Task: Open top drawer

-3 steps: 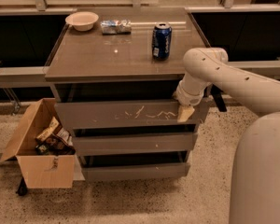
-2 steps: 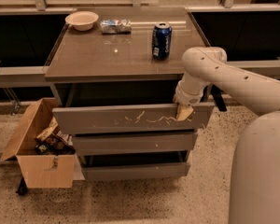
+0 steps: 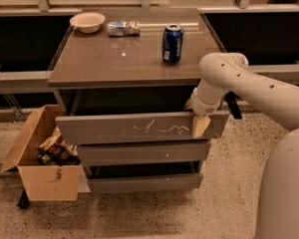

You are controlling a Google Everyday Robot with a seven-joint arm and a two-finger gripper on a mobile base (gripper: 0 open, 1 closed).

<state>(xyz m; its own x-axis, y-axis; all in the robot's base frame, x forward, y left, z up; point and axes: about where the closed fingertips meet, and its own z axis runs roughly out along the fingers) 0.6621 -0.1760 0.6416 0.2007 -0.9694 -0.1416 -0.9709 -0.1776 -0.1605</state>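
Since a moment ago the top drawer (image 3: 114, 128) has slid a little further out toward the near side, and the gripper (image 3: 200, 124) has come along with it at the same spot on the panel's right end

Nearest, at the right edge, the robot's body (image 3: 284, 193) fills the corner as a broad pale curve over the speckled floor (image 3: 154, 215). At near left an open cardboard box (image 3: 45, 180) sits on that floor just beside the cabinet (image 3: 114, 59), with some packets jumbled inside it

Next back come the cabinet's fronts. The bottom drawer front (image 3: 144, 183) is lowest, then a dark gap, then the middle drawer front (image 3: 144, 152). Above them the top drawer stands open, its grey-brown front forward of the cabinet top's edge, with dark space showing behind it. Pale scratches run across the right half of the panel. The gripper sits over the panel's top edge near its right end, its pale tip lying against the front face just right of the scratches. It is open, not clamped there. The arm (image 3: 259, 86) reaches in from the right, bending down at a rounded joint above the drawer

Farther on, the cabinet top carries a blue soda can (image 3: 172, 43) upright toward the right. At the far edge, a wrapped packet (image 3: 123, 28) lies just right of a pale bowl (image 3: 87, 21)
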